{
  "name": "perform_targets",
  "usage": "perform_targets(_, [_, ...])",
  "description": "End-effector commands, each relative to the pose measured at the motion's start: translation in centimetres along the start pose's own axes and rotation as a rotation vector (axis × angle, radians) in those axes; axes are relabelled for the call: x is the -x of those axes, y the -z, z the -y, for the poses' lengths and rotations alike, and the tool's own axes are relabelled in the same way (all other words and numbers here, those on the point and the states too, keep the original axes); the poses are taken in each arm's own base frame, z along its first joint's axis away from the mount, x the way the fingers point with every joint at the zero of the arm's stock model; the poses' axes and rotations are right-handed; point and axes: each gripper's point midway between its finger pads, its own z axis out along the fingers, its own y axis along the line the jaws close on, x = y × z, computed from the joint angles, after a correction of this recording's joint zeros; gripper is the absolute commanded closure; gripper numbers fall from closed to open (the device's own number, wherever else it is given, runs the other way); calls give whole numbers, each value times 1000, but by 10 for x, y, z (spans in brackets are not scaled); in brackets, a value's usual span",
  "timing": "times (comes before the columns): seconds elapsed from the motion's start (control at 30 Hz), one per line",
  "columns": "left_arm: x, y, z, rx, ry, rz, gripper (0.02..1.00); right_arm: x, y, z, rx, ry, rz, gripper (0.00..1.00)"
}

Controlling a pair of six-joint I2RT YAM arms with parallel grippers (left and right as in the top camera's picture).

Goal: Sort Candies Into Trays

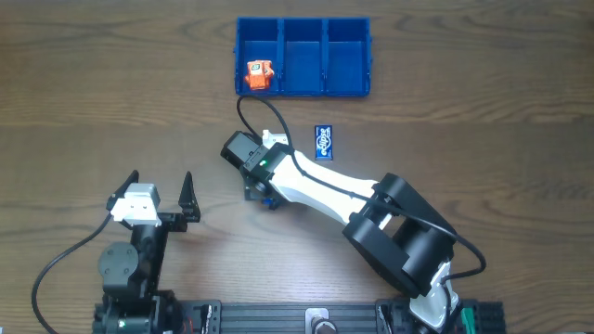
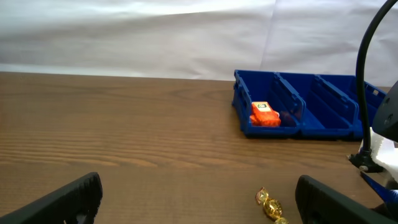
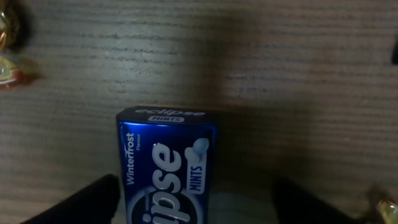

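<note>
A blue three-compartment tray (image 1: 303, 92) stands at the far middle of the table, with an orange candy (image 1: 258, 74) in its left compartment. One blue mint box (image 1: 323, 142) lies flat on the table just below the tray. My right gripper (image 1: 263, 190) has reached left of centre and hangs open over a second blue mint box (image 3: 166, 168), its fingers on either side of it, with a gap on one side. Gold-wrapped candies (image 3: 11, 37) lie close by. My left gripper (image 1: 160, 192) is open and holds nothing, low at the near left. It faces a gold candy (image 2: 270, 204) and the tray (image 2: 298, 118).
The right arm (image 1: 334, 190) slants across the middle of the table, with a black cable (image 1: 249, 111) looping up from its wrist. Bare wooden table stretches to the left and right of the tray. Another gold wrapper (image 3: 388, 208) lies beside the right gripper.
</note>
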Motion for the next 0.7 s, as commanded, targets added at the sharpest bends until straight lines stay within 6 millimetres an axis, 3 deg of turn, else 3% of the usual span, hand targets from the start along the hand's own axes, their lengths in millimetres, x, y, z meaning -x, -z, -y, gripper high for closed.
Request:
perform_targets(0.03, [-16,-1,1,-13,-9,-45,20,6,-2,-6,-5,4,28,467])
perform_targets(0.13, [-16,-1,1,-13,-9,-45,20,3,-10,-9,-8,15,22,549])
perform_targets(0.2, [-16,-1,1,-13,-9,-45,20,3,-12,-10,-3,14,23,673])
perform_targets(0.3, [-16,-1,1,-13,-9,-45,20,5,-10,-13,3,14,28,709])
perform_targets(0.37, [-16,-1,1,-13,-9,-45,20,16,7,-18,3,40,44,715])
perform_targets(0.5, [-16,-1,1,-13,-9,-45,20,81,84,-15,-22,101,225,720])
perform_targets(0.53, [-16,-1,1,-13,-9,-45,20,118,119,-5,-40,111,308,720])
perform_targets(0.6, [-16,-1,1,-13,-9,-45,20,176,158,15,-41,111,422,755])
perform_targets(0.7, [-16,-1,1,-13,-9,-45,20,241,176,43,-39,92,556,772])
